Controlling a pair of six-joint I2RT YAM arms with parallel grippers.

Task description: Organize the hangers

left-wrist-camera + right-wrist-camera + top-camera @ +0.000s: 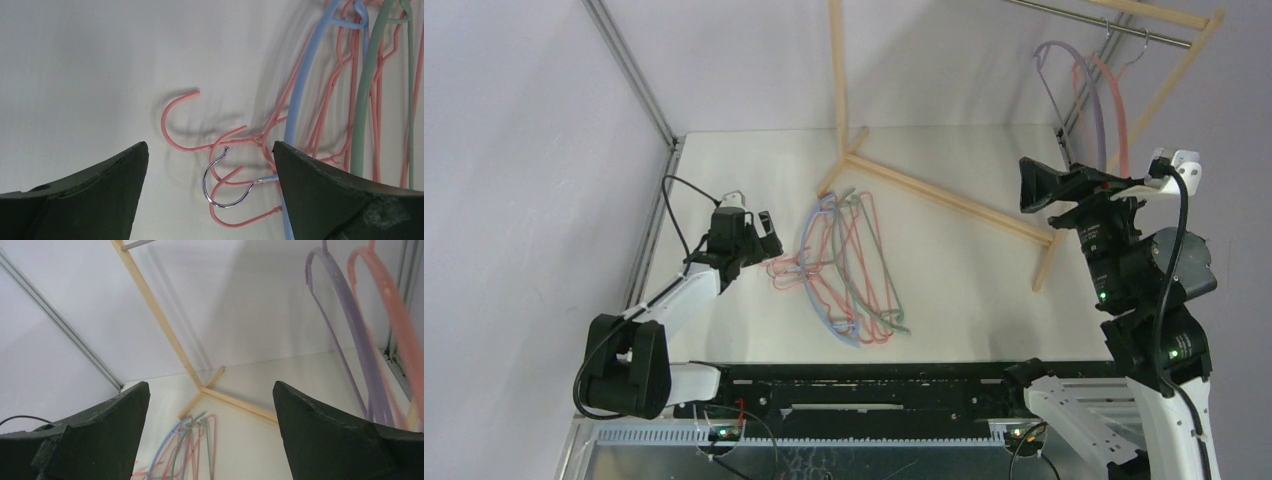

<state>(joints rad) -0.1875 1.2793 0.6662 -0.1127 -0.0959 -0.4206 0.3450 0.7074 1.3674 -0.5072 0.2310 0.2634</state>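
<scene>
A pile of hangers [849,265] lies on the white table: pink wire ones, a blue one and a grey-green one. My left gripper [759,232] is open just left of the pile, over the hooks. In the left wrist view the blue hanger's metal hook [220,182] and pink hooks [175,112] lie between my open fingers [100,190], untouched. A lilac hanger [1079,85] and a salmon hanger [1116,95] hang on the metal rail [1114,25]. My right gripper [1039,185] is open and empty, raised near them; both also show in the right wrist view [350,320].
The pale wooden rack frame [944,195] stands on the table behind the pile, with an upright post [837,70] and a foot bar running right. A metal wall strip [629,70] runs along the table's left edge.
</scene>
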